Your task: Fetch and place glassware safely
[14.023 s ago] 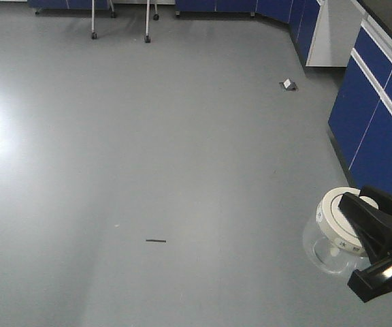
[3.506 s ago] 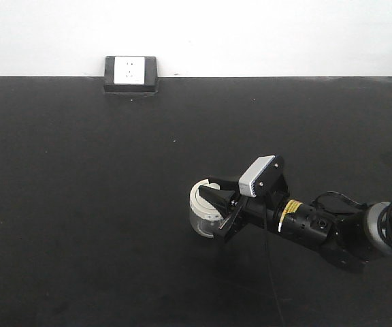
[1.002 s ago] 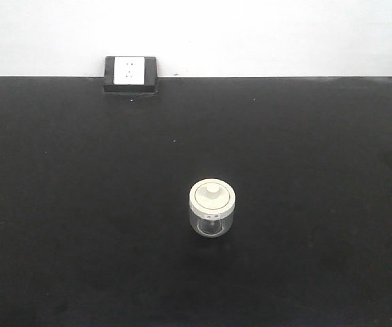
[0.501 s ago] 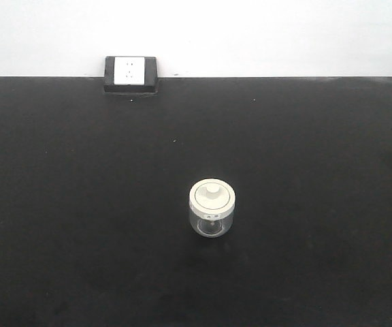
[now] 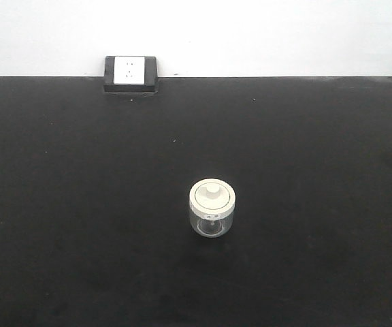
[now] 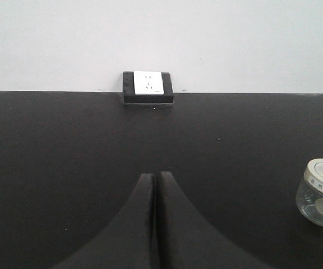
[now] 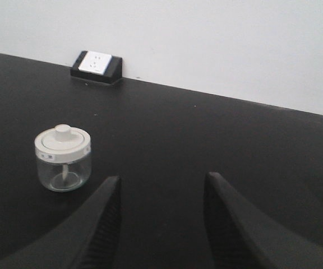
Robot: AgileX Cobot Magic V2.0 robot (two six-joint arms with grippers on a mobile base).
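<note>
The glassware (image 5: 212, 208), a squat clear jar with a cream-white knobbed lid, stands upright and alone on the black table top (image 5: 80, 204). In the left wrist view the glassware (image 6: 321, 192) sits at the right edge, well right of my left gripper (image 6: 154, 176), whose jaws are shut with nothing between them. In the right wrist view the glassware (image 7: 63, 158) stands to the left of my right gripper (image 7: 162, 180), which is open and empty and apart from it. Neither arm shows in the front view.
A black socket box with a white face (image 5: 130, 73) sits at the table's far edge against the white wall (image 5: 264, 34); the same socket box (image 6: 147, 86) is straight ahead of the left gripper and the socket box (image 7: 96, 66) lies far left in the right wrist view.
A few seconds ago my right gripper held the glassware on the table; it has let go and left the front view. Only my right gripper has moved in the last second.
</note>
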